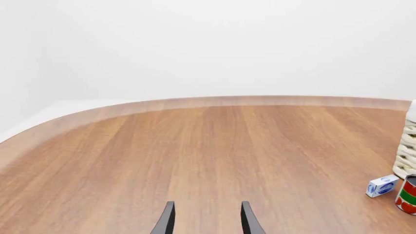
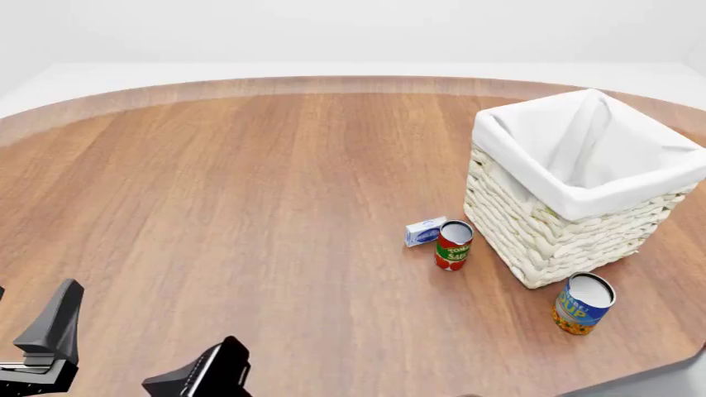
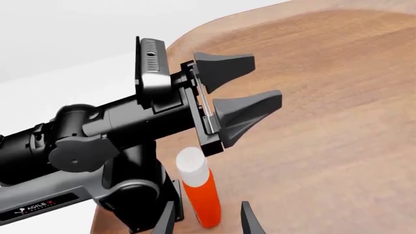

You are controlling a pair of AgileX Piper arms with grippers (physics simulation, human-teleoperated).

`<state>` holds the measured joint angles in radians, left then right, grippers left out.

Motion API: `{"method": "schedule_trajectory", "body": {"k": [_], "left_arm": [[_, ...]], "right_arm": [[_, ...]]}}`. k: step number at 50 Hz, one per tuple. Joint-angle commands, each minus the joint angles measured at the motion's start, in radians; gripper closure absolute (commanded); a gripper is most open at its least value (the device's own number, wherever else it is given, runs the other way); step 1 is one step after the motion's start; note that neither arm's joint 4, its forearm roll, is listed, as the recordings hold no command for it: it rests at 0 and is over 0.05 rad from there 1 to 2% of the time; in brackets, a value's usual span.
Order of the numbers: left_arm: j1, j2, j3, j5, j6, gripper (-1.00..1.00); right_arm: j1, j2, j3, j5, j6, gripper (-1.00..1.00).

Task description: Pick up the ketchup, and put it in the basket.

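The ketchup point(image 3: 197, 192), a red-orange bottle with a white cap, shows only in the right wrist view. It stands upright near the table's near edge, under the left arm. My right gripper point(image 3: 208, 223) is open, and the bottle appears between and just beyond its fingertips, with a gap on each side. My left gripper point(image 2: 127, 351) point(image 3: 266, 80) point(image 1: 208, 222) is open and holds nothing, low over the near-left part of the table. The basket point(image 2: 551, 240) point(image 1: 408, 146), cream wicker with a white liner, stands at the far right. The right gripper shows at the bottom edge of the front view.
A red-and-green tomato sauce can point(image 2: 452, 245) point(image 1: 407, 195) and a small white-and-blue box point(image 2: 424, 231) point(image 1: 381, 185) stand just left of the basket. A blue can point(image 2: 581, 303) stands in front of it near the table's edge. The left arm point(image 3: 97, 141) stretches across above the ketchup.
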<state>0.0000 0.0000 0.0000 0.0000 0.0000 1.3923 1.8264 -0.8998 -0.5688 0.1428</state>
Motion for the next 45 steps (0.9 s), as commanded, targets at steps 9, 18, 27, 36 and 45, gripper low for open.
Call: {"method": "schedule_trajectory", "body": {"k": [9,18,27,36,45], "left_arm": [[0.000,0.000,0.000,0.000,0.000,-1.00],[0.000,0.000,0.000,0.000,0.000,-1.00],[0.000,0.000,0.000,0.000,0.000,-1.00],[0.000,0.000,0.000,0.000,0.000,-1.00],[0.000,0.000,0.000,0.000,0.000,-1.00]], "right_arm": [[0.002,0.016,-0.031,0.023,-0.001,-1.00],[0.011,0.016,-0.043,0.035,-0.006,-1.00],[0.017,0.013,-0.048,0.042,-0.009,-1.00],[0.023,0.015,-0.051,0.045,-0.007,-1.00],[0.032,0.021,-0.057,0.050,-0.004,-1.00]]}}
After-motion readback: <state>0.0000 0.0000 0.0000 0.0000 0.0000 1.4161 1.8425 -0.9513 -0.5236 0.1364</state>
